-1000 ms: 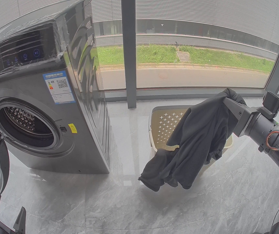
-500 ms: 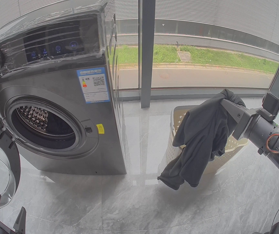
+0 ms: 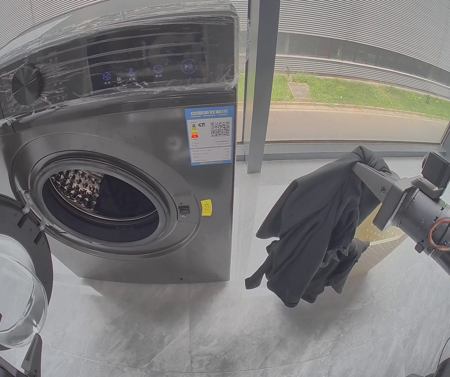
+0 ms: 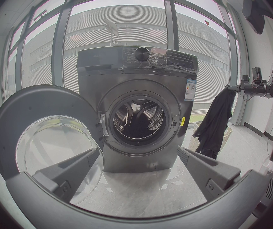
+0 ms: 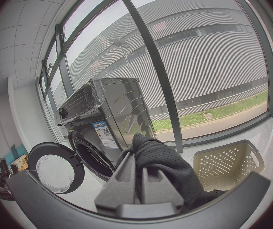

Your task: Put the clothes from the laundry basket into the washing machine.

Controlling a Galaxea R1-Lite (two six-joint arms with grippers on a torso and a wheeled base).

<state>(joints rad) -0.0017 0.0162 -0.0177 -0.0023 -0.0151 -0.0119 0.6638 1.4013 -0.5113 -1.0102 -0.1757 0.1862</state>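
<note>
Washing machine [image 3: 130, 147] is seen on the robot's left, a front loader. Its round door [image 3: 5, 268] is swung fully open to the side and the drum mouth [image 3: 102, 205] is unobstructed. Dark garment [image 3: 314, 231] is held up in the air to the right of the machine and well apart from it. It hangs long from one bunched corner, with the lowest folds near the floor [image 3: 183, 331] and judged not touching. Laundry basket [image 3: 379, 239] is found behind the garment and mostly hidden by it in head view. No other clothes are made out in the part of its inside shown in right wrist view. Right gripper [image 3: 361, 169] is clamped on the garment's top bunch, cloth pinched between both fingers. Left gripper [image 3: 14, 328] is placed low in front of the open door, jaws spread wide, nothing held.

Step in hand is judged as the carry to the drum. The garment should be moved leftward at height so the tail is not dragged or snagged on the door rim or hinge. The gripper should be lined up with the mouth and pushed well inside before release, so no cloth is left draped over the seal. The open door and the left arm should be given a wide berth.
</note>
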